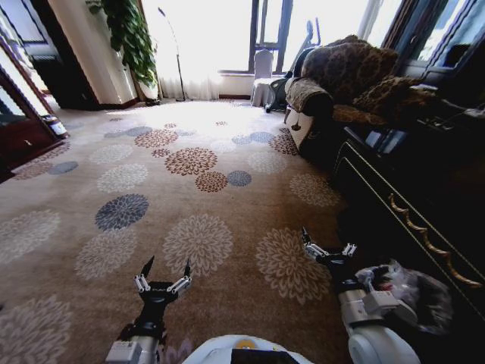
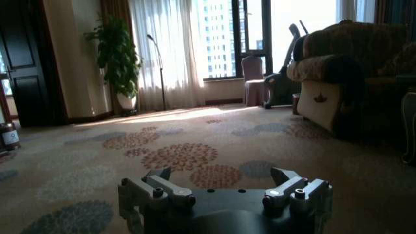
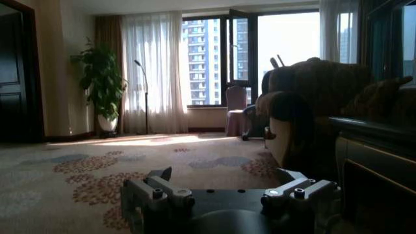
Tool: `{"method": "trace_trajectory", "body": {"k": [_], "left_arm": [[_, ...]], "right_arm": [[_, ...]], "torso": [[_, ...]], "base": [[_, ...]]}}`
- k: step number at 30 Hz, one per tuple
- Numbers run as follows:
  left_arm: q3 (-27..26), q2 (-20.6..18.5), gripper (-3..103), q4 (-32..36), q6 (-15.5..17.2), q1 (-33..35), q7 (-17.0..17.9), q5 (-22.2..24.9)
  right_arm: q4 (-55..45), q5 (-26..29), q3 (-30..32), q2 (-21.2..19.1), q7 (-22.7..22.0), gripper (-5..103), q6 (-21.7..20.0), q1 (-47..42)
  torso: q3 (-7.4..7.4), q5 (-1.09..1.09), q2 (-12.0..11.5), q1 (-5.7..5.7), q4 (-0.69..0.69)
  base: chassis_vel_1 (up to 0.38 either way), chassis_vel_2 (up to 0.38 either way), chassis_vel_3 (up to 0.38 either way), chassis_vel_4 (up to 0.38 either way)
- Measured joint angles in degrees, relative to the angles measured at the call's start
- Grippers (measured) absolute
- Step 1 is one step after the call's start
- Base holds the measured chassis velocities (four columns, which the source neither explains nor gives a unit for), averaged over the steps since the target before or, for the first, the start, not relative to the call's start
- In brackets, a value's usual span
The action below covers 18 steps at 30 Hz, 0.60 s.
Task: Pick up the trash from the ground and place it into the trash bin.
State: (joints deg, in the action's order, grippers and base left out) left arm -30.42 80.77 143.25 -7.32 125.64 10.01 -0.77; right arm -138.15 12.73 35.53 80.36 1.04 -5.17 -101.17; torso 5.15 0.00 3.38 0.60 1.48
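My left gripper (image 1: 168,265) hangs low over the flowered carpet (image 1: 189,197) at the near left, open and holding nothing. To its right, my right gripper (image 1: 327,243) is also open and empty. Just right of the right arm stands the trash bin (image 1: 413,296), with its crumpled translucent bag bunched over the rim. No trash shows on the carpet. The left wrist view has the open left gripper (image 2: 224,174) with bare carpet ahead of it. In the right wrist view, the right gripper (image 3: 224,174) stands open close beside the dark cabinet (image 3: 377,165).
A long dark cabinet (image 1: 424,205) runs along the right. A patterned armchair (image 1: 341,76) stands beyond it. A pale chair (image 1: 263,72), a floor lamp (image 1: 173,45) and a potted plant (image 1: 129,34) stand by the window. A small dark white-labelled bin (image 1: 53,125) sits far left by dark doors.
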Motion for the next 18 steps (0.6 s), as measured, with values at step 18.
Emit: {"method": "trace_trajectory", "body": {"k": [18], "left_arm": [[0.0,0.0,100,0.0,0.0,0.0,0.0,0.0]], "right_arm": [[0.0,0.1,0.0,0.0,0.0,100,0.0,0.0]], "torso": [[0.0,0.0,0.0,0.0,0.0]], "base": [[0.0,0.0,0.0,0.0]]}}
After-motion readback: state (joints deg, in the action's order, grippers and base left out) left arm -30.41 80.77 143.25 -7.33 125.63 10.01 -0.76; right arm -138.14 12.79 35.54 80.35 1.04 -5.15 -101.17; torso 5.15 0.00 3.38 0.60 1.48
